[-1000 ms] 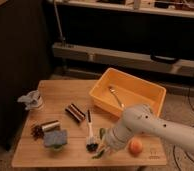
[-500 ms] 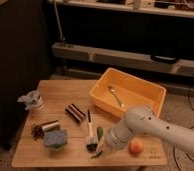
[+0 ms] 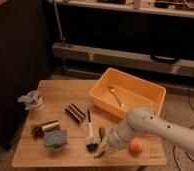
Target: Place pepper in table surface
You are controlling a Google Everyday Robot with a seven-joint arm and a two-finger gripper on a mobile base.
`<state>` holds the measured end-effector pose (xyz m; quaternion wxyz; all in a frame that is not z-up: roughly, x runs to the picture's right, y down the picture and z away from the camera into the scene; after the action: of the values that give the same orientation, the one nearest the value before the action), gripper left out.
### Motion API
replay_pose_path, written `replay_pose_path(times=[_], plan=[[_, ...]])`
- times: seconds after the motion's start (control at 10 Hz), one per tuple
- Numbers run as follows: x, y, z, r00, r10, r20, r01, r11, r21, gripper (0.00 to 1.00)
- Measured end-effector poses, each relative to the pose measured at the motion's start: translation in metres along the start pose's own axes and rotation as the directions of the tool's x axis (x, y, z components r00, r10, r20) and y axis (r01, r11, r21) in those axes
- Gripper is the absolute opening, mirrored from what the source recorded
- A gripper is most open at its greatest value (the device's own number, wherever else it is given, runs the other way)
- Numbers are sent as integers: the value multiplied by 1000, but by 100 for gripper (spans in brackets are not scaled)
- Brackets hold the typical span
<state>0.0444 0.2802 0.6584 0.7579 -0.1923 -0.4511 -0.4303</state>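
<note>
The slim dark-green pepper [image 3: 102, 133] is held in my gripper, seen against the light-brown wooden table surface [image 3: 65, 95], just right of the brush, near the front edge. Another green bit shows below it [image 3: 99, 154]. My gripper [image 3: 106, 145] is at the end of the white arm [image 3: 145, 127], which reaches in from the right. The gripper is right at the pepper and partly covers it. I cannot tell whether the pepper touches the wood.
A white-handled, black-bristled brush [image 3: 90, 127] lies left of the pepper. A round orange fruit [image 3: 136, 147] sits right of the gripper. A yellow-orange bin [image 3: 142, 87] holding a spoon [image 3: 116, 96] stands behind. A dark cylinder [image 3: 75, 112], can [image 3: 50, 126], blue sponge [image 3: 56, 138] and crumpled cloth [image 3: 32, 100] lie to the left.
The end of the arm has shifted slightly beside the brush, and more of the green pepper now shows. The other objects have not moved.
</note>
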Motion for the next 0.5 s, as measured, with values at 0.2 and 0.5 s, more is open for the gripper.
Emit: replay_pose_path(times=[0.2, 0.5], plan=[[8, 15, 3, 1000, 31, 4, -31, 999, -12, 0], [28, 24, 13, 999, 53, 11, -53, 998, -29, 0]])
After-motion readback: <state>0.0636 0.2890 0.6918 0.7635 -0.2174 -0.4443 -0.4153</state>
